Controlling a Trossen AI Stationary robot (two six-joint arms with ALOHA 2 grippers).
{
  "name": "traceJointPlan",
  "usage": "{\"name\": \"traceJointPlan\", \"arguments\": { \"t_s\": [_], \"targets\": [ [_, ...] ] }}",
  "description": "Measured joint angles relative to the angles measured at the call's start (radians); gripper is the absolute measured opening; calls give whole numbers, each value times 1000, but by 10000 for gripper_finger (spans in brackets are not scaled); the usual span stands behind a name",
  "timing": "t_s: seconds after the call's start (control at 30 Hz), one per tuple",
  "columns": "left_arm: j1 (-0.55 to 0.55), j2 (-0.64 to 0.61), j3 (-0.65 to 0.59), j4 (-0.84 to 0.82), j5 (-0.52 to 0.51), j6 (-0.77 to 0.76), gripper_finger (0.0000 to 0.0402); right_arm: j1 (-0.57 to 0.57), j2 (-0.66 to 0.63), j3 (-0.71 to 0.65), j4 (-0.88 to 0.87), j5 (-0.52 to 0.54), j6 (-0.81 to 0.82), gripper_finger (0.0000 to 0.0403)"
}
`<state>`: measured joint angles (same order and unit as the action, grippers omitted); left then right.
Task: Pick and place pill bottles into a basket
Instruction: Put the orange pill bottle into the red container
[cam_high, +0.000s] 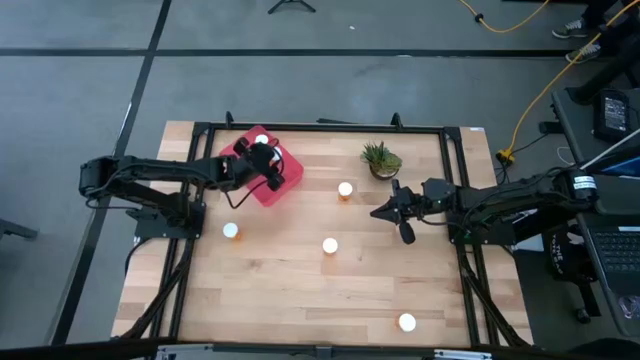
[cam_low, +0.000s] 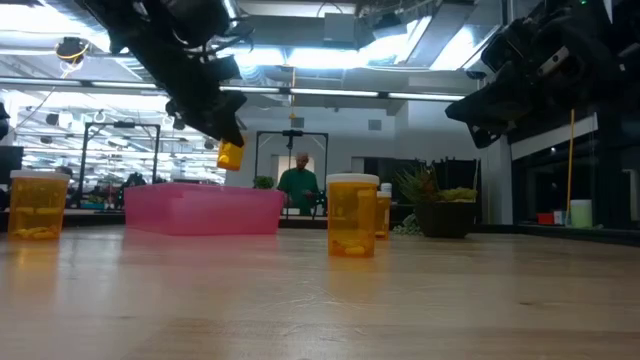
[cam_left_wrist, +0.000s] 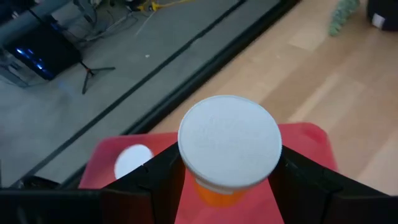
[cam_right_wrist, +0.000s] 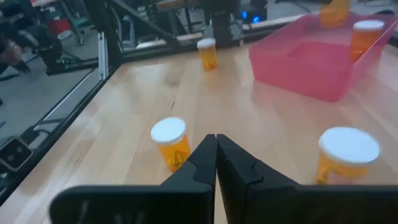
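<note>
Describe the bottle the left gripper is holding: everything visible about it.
The held bottle is a small orange, see-through plastic cylinder with a round white cap. The left gripper has its jaws shut on the bottle's sides just below the cap. It hangs in the air over the basket, clear of its walls in the low view, roughly upright with the cap up. Nothing but the gripper touches it. Another bottle already stands in the basket.

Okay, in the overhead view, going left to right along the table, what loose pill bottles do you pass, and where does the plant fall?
Bottle left of centre → middle bottle → bottle nearest the plant → potted plant → bottle by the near edge.
</note>
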<state>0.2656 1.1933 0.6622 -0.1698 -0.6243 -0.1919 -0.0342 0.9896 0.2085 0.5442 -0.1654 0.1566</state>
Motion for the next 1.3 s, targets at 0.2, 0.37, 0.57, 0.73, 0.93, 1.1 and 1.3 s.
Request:
{"name": "traceJointPlan", "arguments": {
  "t_s": [0.2,0.37,0.57,0.73,0.93,1.1,1.3],
  "targets": [
    [100,-48,-122,176,125,9,205,30,58,0,21,0,-4,16],
    [138,-85,-189,273,180,57,205,33,118,0,70,2,-3,16],
    [188,-87,-229,280,210,63,205,33,179,0,165,2,-6,16],
    [232,-87,-276,384,272,65,205,32,190,0,198,2,-14,16],
    [252,-86,-320,436,306,59,205,32,190,0,201,2,-34,16],
    [252,-83,-346,473,305,56,205,32,190,0,201,23,-46,16],
    [252,-83,-358,507,306,45,205,32,190,0,204,67,-59,16]
  ]
}}
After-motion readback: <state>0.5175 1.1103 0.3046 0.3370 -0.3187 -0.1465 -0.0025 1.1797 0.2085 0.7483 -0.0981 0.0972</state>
